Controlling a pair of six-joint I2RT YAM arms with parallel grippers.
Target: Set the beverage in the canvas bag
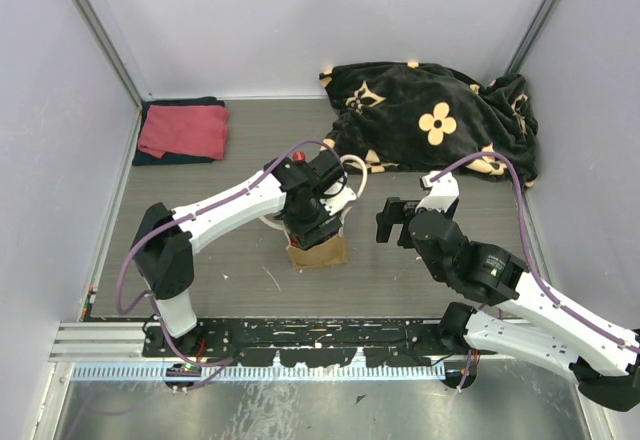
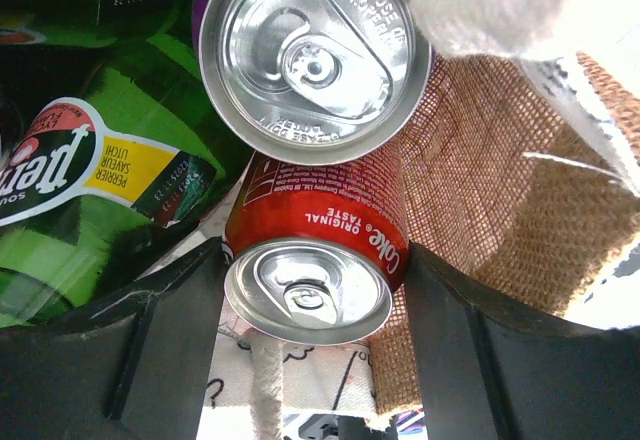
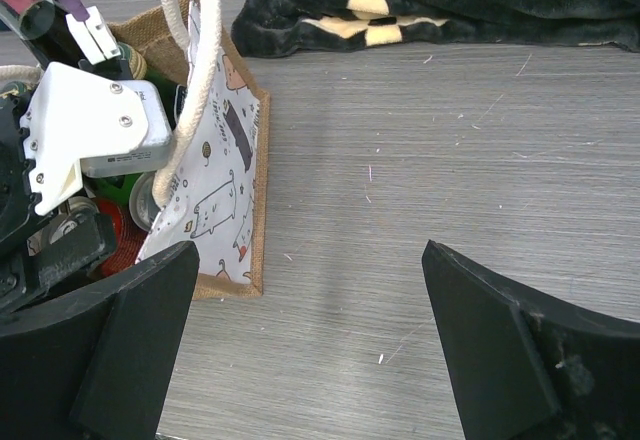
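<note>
The jaws of the left gripper (image 2: 315,252) stand partly apart, one against each side of a red Coke can (image 2: 320,215), and appear to hold it (contact looks close on both flanks). The can stands upright, lid up, down inside the canvas bag (image 1: 318,253). Its label reads "Coke" and "Original Taste". At 12 o'clock from it, just beside, is a purple can (image 2: 315,55) whose lid is stamped "Dispose of properly". At 10 o'clock lies a green Perrier bottle (image 2: 80,160) marked "saveur litchi". Burlap wall fills the 3 o'clock side, and a white rope handle (image 3: 190,80) loops above.

The left arm stretches from its base up toward the desk's (image 1: 250,140) middle, wrist turned down into the bag mouth.

The right gripper (image 3: 308,250) has its jaws wide, holding nothing, over bare desk at 3 o'clock of the bag. That arm is folded at the elbow.

A black flowered blanket (image 1: 430,120) lies at 1 o'clock of the bag, and a folded red cloth (image 1: 183,130) at 10 o'clock.
</note>
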